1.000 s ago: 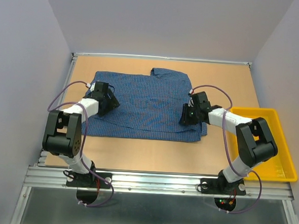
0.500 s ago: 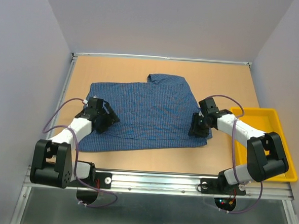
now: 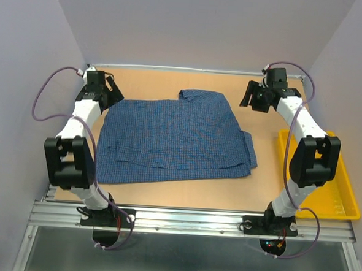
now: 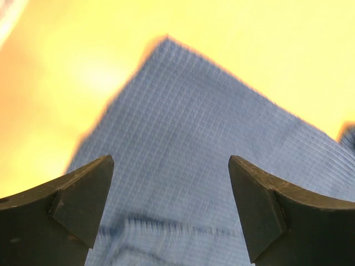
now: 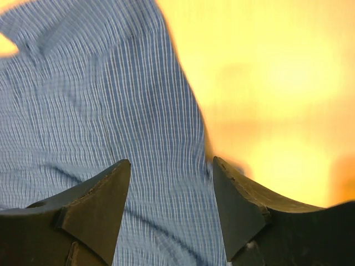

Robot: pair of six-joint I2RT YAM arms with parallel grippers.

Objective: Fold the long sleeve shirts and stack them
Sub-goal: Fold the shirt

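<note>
One blue fine-checked long sleeve shirt (image 3: 174,138) lies folded flat in the middle of the table, collar toward the far edge. My left gripper (image 3: 111,94) hovers over its far left corner, jaws wide apart and empty. The left wrist view shows checked cloth (image 4: 222,144) below the left gripper (image 4: 169,166). My right gripper (image 3: 252,98) hangs just past the shirt's far right side, open with nothing in it. In the right wrist view the shirt's edge (image 5: 111,100) runs under the right gripper (image 5: 171,163). Both wrist views are blurred.
A yellow tray (image 3: 336,189) sits at the table's right edge, beside the right arm. Grey walls close in the far, left and right sides. Bare tan tabletop (image 3: 165,199) lies between the shirt and the metal rail (image 3: 188,221) in front.
Both grippers left the shirt's near side edges, opened and swung to its far corners. The shirt slid nearer to the front edge and now lies slightly skewed.
</note>
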